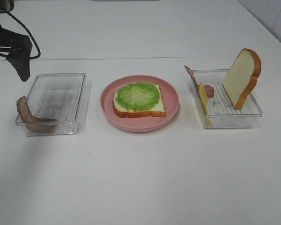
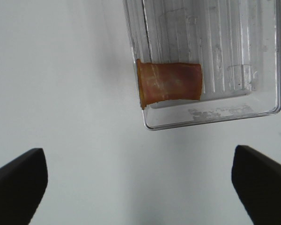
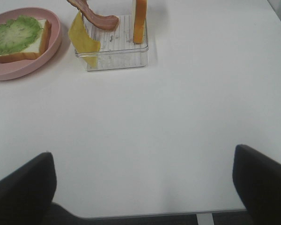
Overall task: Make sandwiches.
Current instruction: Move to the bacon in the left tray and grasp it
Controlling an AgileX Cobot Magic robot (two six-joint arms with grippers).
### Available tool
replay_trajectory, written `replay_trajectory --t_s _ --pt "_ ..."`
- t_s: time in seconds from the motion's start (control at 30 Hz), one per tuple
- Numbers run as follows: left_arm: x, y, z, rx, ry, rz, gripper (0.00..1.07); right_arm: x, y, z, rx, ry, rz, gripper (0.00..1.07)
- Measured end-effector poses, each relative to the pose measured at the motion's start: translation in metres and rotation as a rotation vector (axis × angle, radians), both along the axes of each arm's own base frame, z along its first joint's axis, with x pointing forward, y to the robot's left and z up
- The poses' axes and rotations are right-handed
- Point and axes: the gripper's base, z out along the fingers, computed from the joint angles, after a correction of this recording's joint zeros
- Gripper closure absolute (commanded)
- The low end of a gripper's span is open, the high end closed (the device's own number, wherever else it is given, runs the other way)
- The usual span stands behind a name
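On the pink plate [image 1: 140, 127] lies a bread slice [image 1: 157, 108] topped with green lettuce [image 1: 138, 96], also in the right wrist view as lettuce [image 3: 14, 35]. A bacon strip [image 1: 30, 117] curls over the left tray's [image 1: 61, 101] near-left corner; the left wrist view shows this bacon [image 2: 171, 83]. The right tray [image 1: 234, 117] holds an upright bread slice [image 1: 243, 77], a yellow cheese slice [image 1: 205, 101] and another bacon strip [image 1: 196, 82]. My left gripper [image 1: 22, 70] hovers open off the left tray's near-left corner, empty [image 2: 140, 187]. My right gripper [image 3: 143, 187] is open over bare table, well short of the right tray [image 3: 114, 58].
The white table [image 1: 140, 178] stretches wide in front of the trays and plate. A black cable [image 1: 30, 35] loops near the left arm. The table's near edge [image 3: 145, 215] shows under the right gripper.
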Motion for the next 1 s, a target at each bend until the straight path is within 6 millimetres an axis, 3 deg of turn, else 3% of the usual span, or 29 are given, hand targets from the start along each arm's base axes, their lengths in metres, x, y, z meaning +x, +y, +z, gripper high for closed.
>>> replay_trajectory --t_s 0.03,0.13,0.2,0.4,1.0 --pt "0.003 0.0 -0.01 0.004 0.025 0.0 0.05 0.0 0.0 0.0 0.001 0.0 0.001 0.09" --pt "0.004 -0.001 -0.014 0.005 0.036 0.0 0.05 0.0 0.0 0.0 0.001 0.0 0.001 0.09" --pt "0.011 -0.002 -0.038 0.014 0.096 0.0 0.05 0.0 0.0 0.0 0.002 0.0 0.001 0.09" --pt "0.016 -0.002 -0.063 0.023 0.156 0.011 0.05 0.0 0.0 0.0 0.003 0.0 0.002 0.09" --pt "0.037 -0.005 -0.094 0.014 0.118 0.063 0.12 0.0 0.0 0.0 0.003 0.0 0.002 0.09"
